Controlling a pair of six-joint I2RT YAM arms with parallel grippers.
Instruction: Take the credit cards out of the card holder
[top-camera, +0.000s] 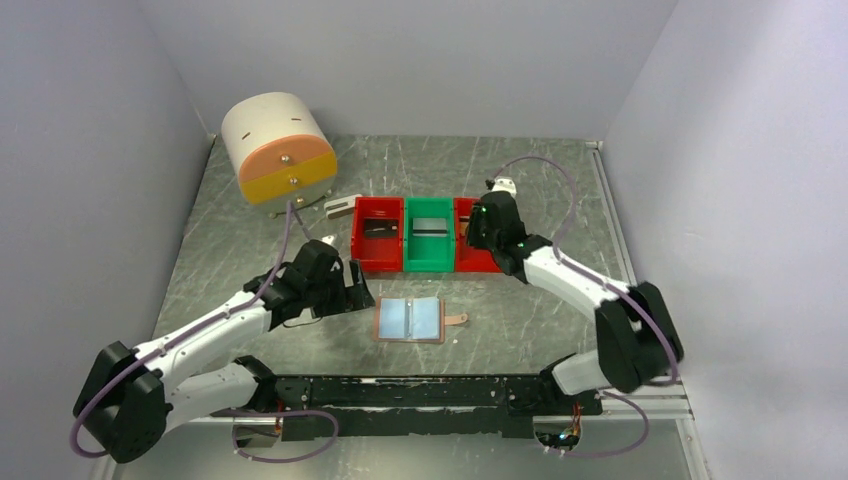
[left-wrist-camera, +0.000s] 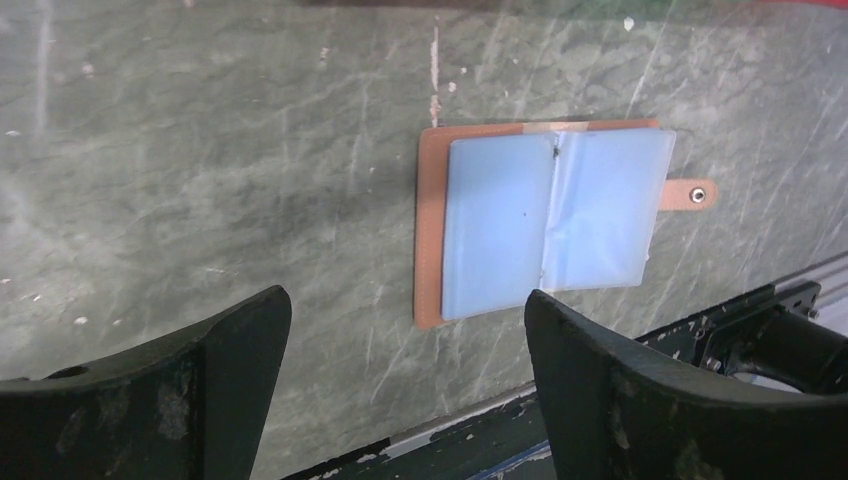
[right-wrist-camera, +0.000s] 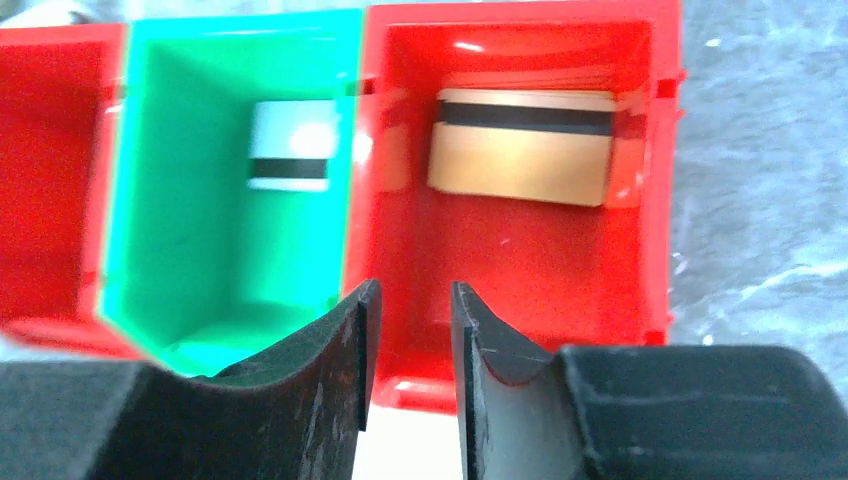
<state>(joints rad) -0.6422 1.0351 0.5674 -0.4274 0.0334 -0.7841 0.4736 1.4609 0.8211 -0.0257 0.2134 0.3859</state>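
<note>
The tan-brown card holder (top-camera: 410, 320) (left-wrist-camera: 545, 220) lies open and flat on the table, pale blue pockets up, strap tab (left-wrist-camera: 690, 195) to its right. My left gripper (top-camera: 358, 295) (left-wrist-camera: 405, 305) hovers just left of it, open wide with nothing between its fingers. My right gripper (top-camera: 478, 235) (right-wrist-camera: 412, 295) hangs over the right red bin (right-wrist-camera: 520, 250), open by a narrow gap and holding nothing. A gold-brown credit card (right-wrist-camera: 522, 160) leans inside that bin. A grey-white card (right-wrist-camera: 290, 145) stands in the green bin (top-camera: 430, 240) (right-wrist-camera: 200, 220).
A second red bin (top-camera: 377, 240) with a dark card stands left of the green one. A cream and orange drum (top-camera: 278, 148) sits at the back left, a small grey-white block (top-camera: 343, 205) beside it. A black rail (top-camera: 420, 392) runs along the near edge.
</note>
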